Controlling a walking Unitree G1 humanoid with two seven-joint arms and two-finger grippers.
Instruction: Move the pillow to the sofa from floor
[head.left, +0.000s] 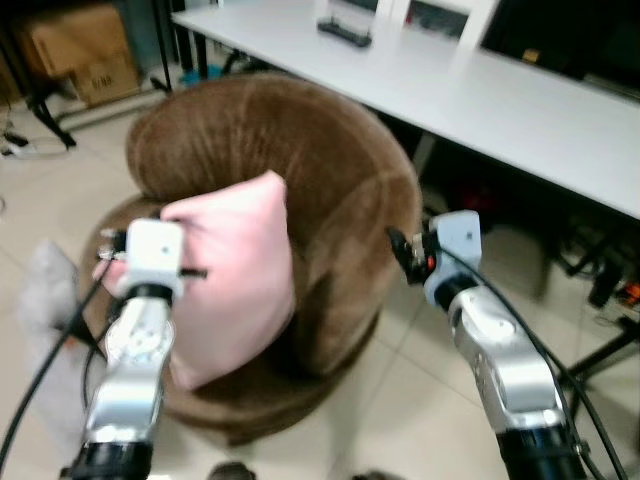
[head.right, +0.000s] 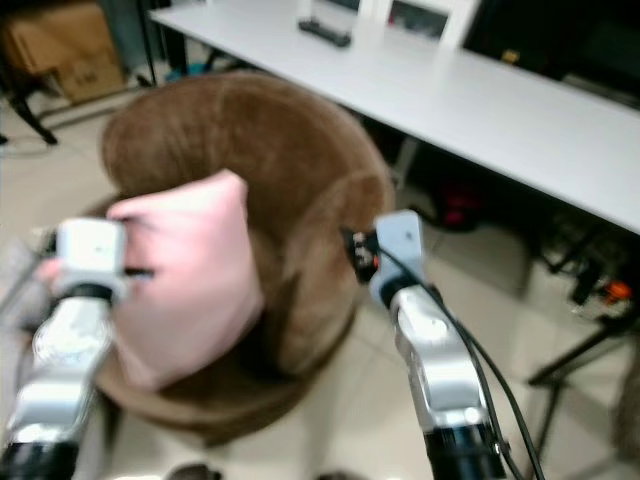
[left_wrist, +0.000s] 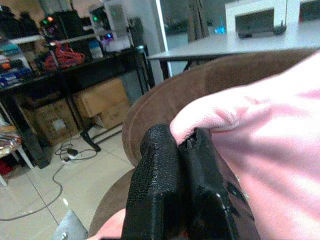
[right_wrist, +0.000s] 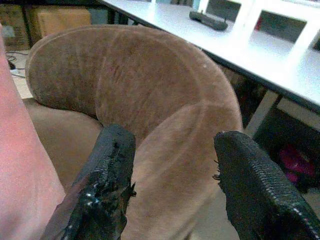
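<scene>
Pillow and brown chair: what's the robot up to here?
The left gripper is shut on a corner of the pink pillow, holding it over the seat of the round brown sofa chair. The pillow hangs in front of the backrest and is not yet placed or released. The right gripper is open, holding nothing, and hovers by the chair's armrest. Behind the chair stands a long white table.
</scene>
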